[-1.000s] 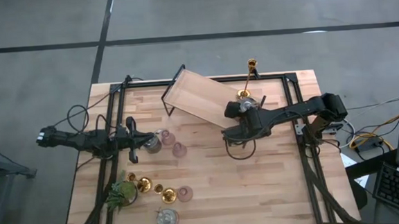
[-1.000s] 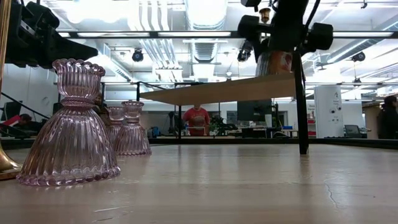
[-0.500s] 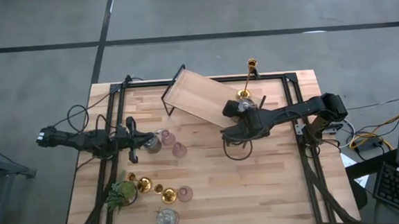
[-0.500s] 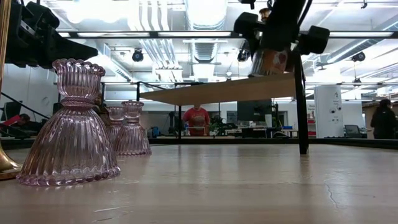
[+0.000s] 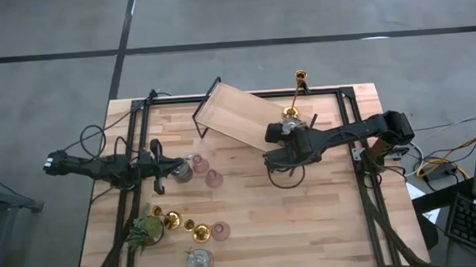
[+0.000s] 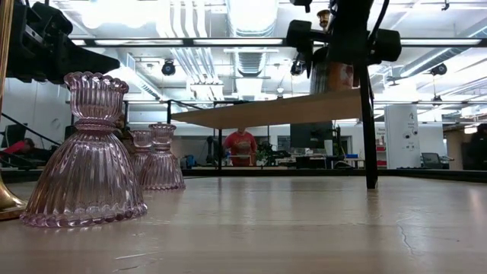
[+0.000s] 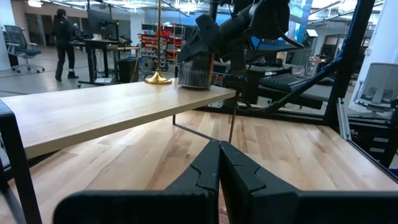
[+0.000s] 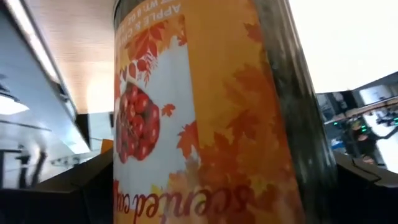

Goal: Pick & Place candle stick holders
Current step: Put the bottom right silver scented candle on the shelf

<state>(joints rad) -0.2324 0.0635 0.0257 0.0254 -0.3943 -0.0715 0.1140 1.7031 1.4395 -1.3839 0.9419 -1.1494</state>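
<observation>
My right gripper (image 5: 286,134) is shut on a squat silvery-glass candle stick holder (image 7: 194,68) with an orange leaf label (image 8: 205,112). It holds it over the right end of a raised wooden shelf (image 5: 228,113). A slim gold candlestick (image 5: 295,95) stands on the shelf just beyond it. My left gripper (image 7: 219,168) is shut and level at the table's left, its tip beside another silvery holder (image 5: 182,172). Pink glass holders (image 5: 198,163) (image 5: 214,179) stand right of that. My right gripper has the silvery holder's round wall (image 8: 140,193) between its two fingers (image 8: 59,196), one on each side. The fingers slant down from the table's right. The holder is upright with its base at the shelf's top (image 6: 335,93); whether it rests there I cannot tell.
Near the front left lie a green plant (image 5: 145,230), two gold candlesticks (image 5: 171,219) (image 5: 200,232), a pink holder (image 5: 221,230) and a silvery holder (image 5: 200,260). The shelf stands on thin black legs (image 6: 369,137). Bare wood spreads over the table's middle and front right (image 5: 309,220).
My right gripper has rolled a little with the holder. Half a second ago the holder leaned over the shelf's end, and now it stands upright again.
</observation>
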